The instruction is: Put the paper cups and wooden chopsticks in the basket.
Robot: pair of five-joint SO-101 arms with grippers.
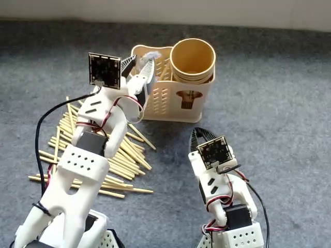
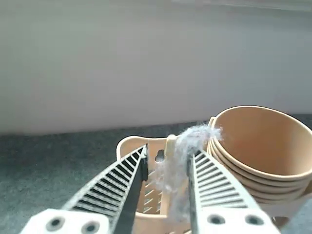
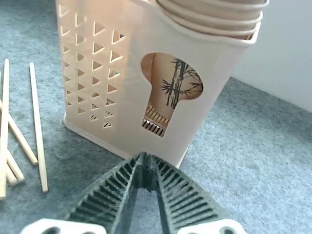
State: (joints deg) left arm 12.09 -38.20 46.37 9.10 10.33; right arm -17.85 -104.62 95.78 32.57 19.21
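A: Item one, paper cups (image 1: 192, 59): sitting nested in one stack inside the basket (image 1: 165, 106), filling its right compartment. Standing near the carpet's (image 1: 279, 103) far edge, about midway along.

B: Item two, wooden chopsticks (image 1: 124, 160): lying in a loose heap toward the carpet's left edge, partly under the left arm. A few seemingly standing in the basket's left compartment already.

A: Left gripper (image 2: 166, 152): hovering over that left compartment, jaws standing narrowly parted. Pinching no chopstick, carrying just a tuft of white fluff (image 2: 192, 139) between them.

B: Right gripper (image 3: 145, 158): waiting on the near side of the basket, facing its front wall, jaws pressed together on nothing.

A: Judging the step: cups looking done, chopstick loading going on, most of the heap waiting.

B: Judging the next move: bringing the left gripper down to the heap, widening, closing across a few sticks, lifting level, dropping them ends-first into the left compartment. Minding the fluff fouling the grip.
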